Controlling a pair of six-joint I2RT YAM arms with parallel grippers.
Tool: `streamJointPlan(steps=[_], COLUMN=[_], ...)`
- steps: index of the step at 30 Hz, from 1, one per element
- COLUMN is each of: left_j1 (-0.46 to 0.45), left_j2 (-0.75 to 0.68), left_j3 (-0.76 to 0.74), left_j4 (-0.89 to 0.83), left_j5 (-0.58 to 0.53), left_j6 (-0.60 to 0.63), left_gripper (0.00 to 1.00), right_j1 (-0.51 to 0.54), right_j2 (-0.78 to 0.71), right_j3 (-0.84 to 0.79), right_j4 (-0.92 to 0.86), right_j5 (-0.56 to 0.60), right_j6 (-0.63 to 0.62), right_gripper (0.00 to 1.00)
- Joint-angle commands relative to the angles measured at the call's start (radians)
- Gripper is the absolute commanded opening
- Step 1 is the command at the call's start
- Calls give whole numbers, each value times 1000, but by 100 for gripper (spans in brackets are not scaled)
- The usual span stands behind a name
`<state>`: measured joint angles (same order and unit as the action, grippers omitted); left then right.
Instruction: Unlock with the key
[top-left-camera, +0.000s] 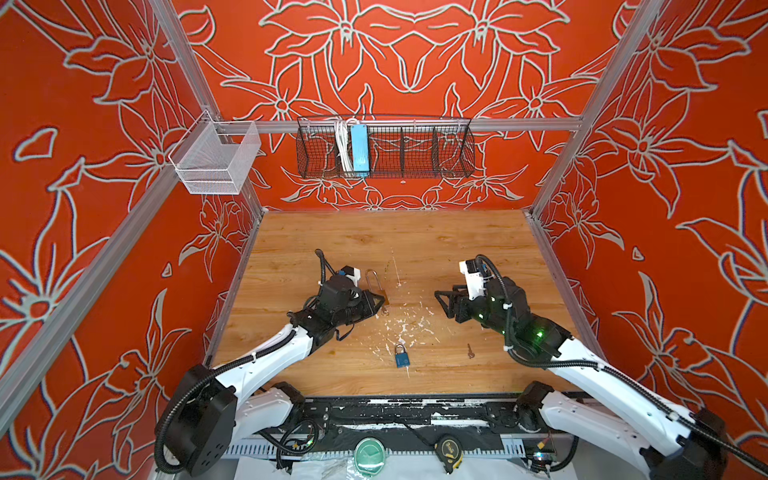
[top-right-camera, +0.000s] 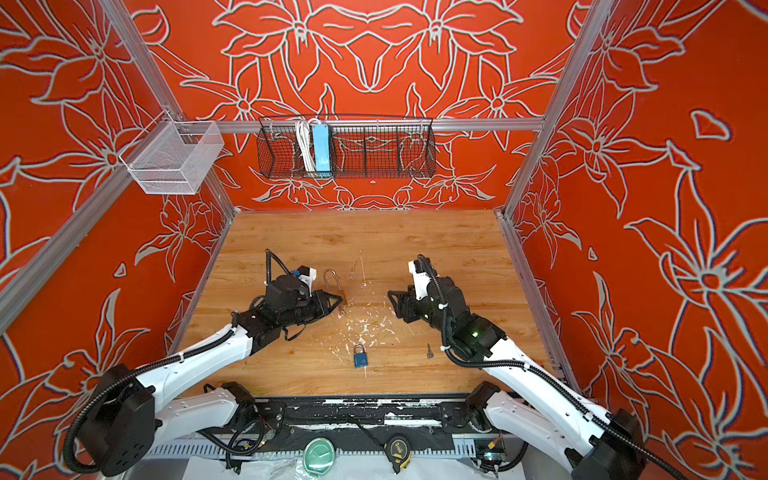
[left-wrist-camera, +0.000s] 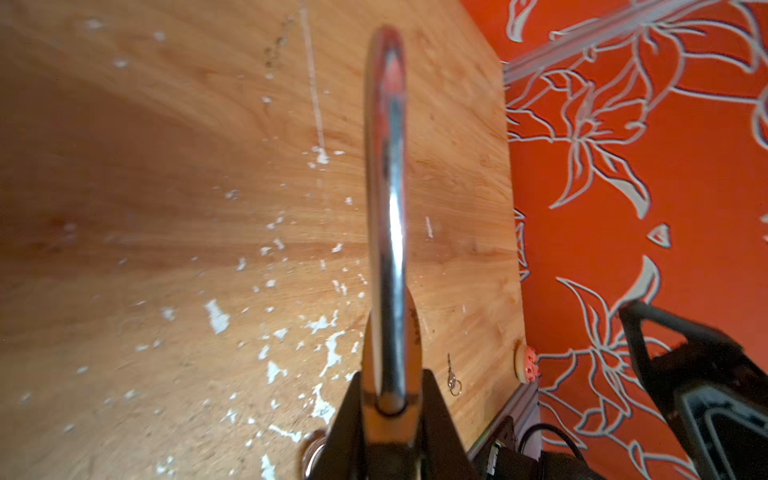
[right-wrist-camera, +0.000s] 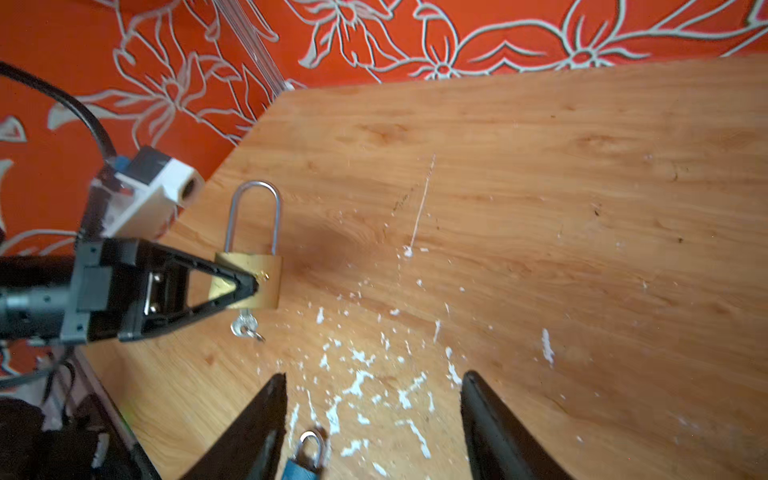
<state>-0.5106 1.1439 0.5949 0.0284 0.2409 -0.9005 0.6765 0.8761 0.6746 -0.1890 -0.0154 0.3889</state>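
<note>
1. The left tool pinched the brass long-shackle padlock by its body, left of the table's middle.
2. The small silver key sat in the keyhole. The right tool hovered spread and empty, well right of it.
3. Judged step: the key was inserted and the shackle seemingly not yet sprung. Next, grip the key and turn it squarely.
4. The scuffed wooden table also carried a blue padlock and a loose key nearer the front. Orange floral walls enclosed it.
</note>
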Motion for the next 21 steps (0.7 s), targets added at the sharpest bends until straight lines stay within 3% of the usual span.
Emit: streamJointPlan(steps=[1, 6, 10, 14, 18, 21], left_j1=[0, 4, -2, -11, -43, -92], left_j2=[-16, 42, 67, 36, 9, -12], left_j3=[82, 205, 158, 66, 63, 83], left_j4=[-70, -168, 11, 162, 192, 170], left_j5=[-100, -38, 79, 73, 89, 35], left_j6=[-50, -9, -140, -228, -189, -149], left_gripper=[0, 0, 0, 0, 0, 0], right_j1=[16, 39, 77, 116, 183, 242], right_j2=[-16, -39, -68, -64, -27, -20], right_j3=[-18, -44, -96, -126, -99, -95], right_j4=[-97, -53, 13, 50, 53, 88], right_j5=[70, 42, 48, 71, 113, 161], right_j6=[-42, -39, -25, -2, -19, -28], right_gripper=[68, 68, 68, 68, 68, 68])
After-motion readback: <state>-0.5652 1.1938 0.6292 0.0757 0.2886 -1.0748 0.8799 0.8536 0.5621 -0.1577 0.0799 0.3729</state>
